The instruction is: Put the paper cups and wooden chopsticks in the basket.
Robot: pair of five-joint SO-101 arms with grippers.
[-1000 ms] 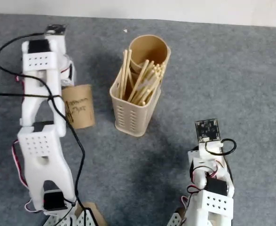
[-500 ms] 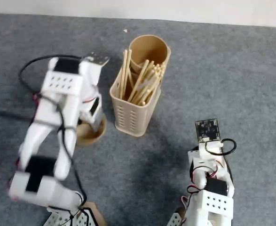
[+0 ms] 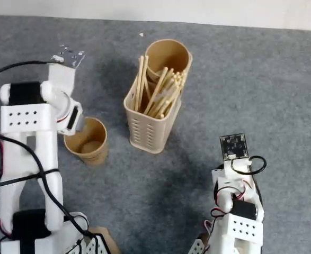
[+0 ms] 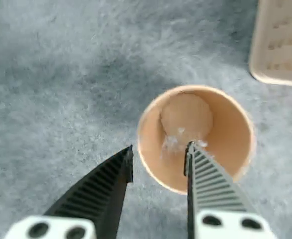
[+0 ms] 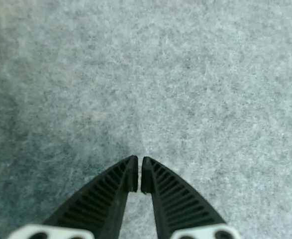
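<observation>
Toward the left side of the tabletop [image 3: 272, 90], a cup [image 3: 86, 144] is being kept upright, mouth up, just left of the basket [image 3: 147, 127] and apart from it. The left gripper [image 4: 159, 149] is being held open over the cup from above, with its jaws spread to either side of one wall of the cup. One finger is being held inside the mouth and the other outside the rim; whether either is touching the wall cannot be told. In the basket, chopsticks [image 3: 158, 92] are being carried upright, with a second cup [image 3: 168, 55] at its far end. Near the front right corner, the right gripper [image 5: 137, 164] is being held closed and empty over bare grey surface. Open room is being left between the basket and that corner, and along the far edge.
</observation>
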